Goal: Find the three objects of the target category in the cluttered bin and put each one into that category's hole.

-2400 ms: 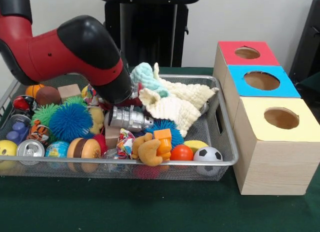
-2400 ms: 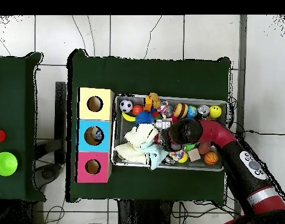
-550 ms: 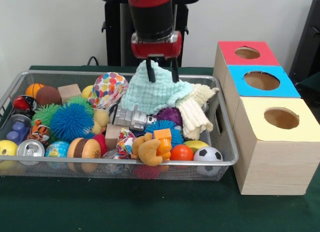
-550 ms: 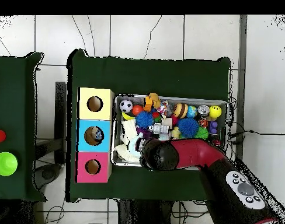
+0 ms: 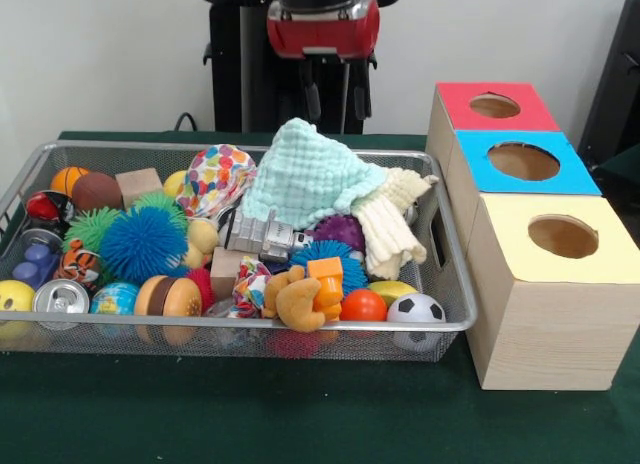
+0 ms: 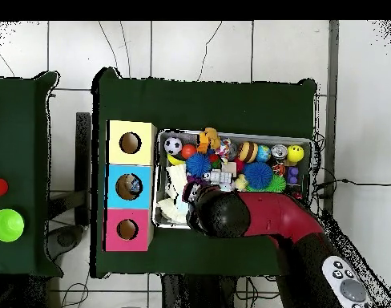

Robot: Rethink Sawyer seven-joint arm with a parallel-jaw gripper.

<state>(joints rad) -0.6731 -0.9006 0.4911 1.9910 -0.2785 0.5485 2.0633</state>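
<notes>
The wire mesh bin lies on the green table, full of toys; it also shows in the overhead view. I cannot make out any clear plastic lump among the clutter. The hole in the blue-topped box is to the bin's right; in the overhead view something pale glints inside it. My gripper hangs open and empty, high above the bin's far rim. In the overhead view the arm's head hides it.
A mint cloth lies over a cream cloth at the bin's middle. A crumpled silver can and an upright can lie among balls. The red-topped box and yellow-topped box flank the blue one.
The arm has lifted out of the bin and drawn back to the far side. The mint cloth now lies spread over the cream one, and a spotted toy is uncovered.
</notes>
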